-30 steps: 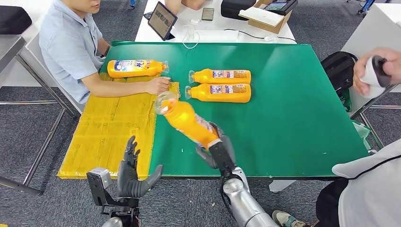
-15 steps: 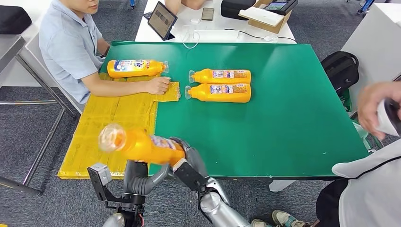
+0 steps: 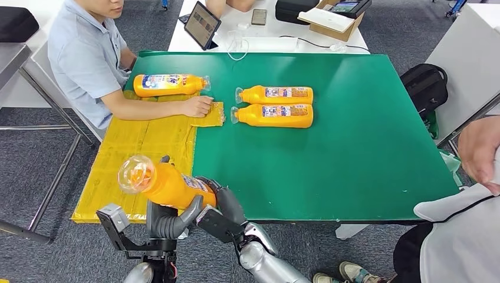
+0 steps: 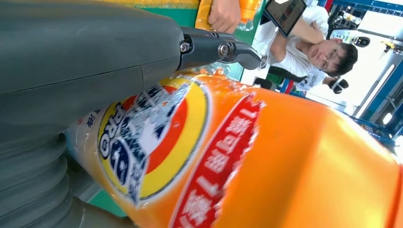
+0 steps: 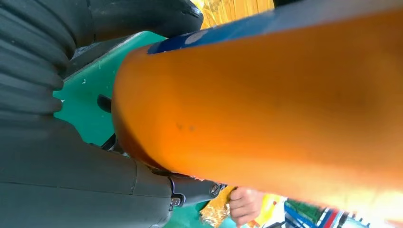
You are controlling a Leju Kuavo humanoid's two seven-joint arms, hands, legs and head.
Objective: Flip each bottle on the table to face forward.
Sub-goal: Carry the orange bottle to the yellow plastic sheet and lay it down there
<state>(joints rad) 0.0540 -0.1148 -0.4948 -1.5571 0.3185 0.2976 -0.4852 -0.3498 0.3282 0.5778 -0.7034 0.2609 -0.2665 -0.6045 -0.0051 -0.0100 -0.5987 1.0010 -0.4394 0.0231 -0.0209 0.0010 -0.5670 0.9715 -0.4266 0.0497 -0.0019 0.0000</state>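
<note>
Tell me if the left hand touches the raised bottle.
Touching. The left wrist view shows the left hand pressed flat against the bottle's label.

held orange bottle (image 3: 167,184): tilted, clear cap up and to the left, over near table edge, in my two hands | two orange bottles (image 3: 274,95) (image 3: 272,115): lying side by side, mid-table | fourth bottle (image 3: 169,84): lying, far left

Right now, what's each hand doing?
Left hand: holding the orange bottle from below.
Right hand: gripping the same bottle's base end.
</note>
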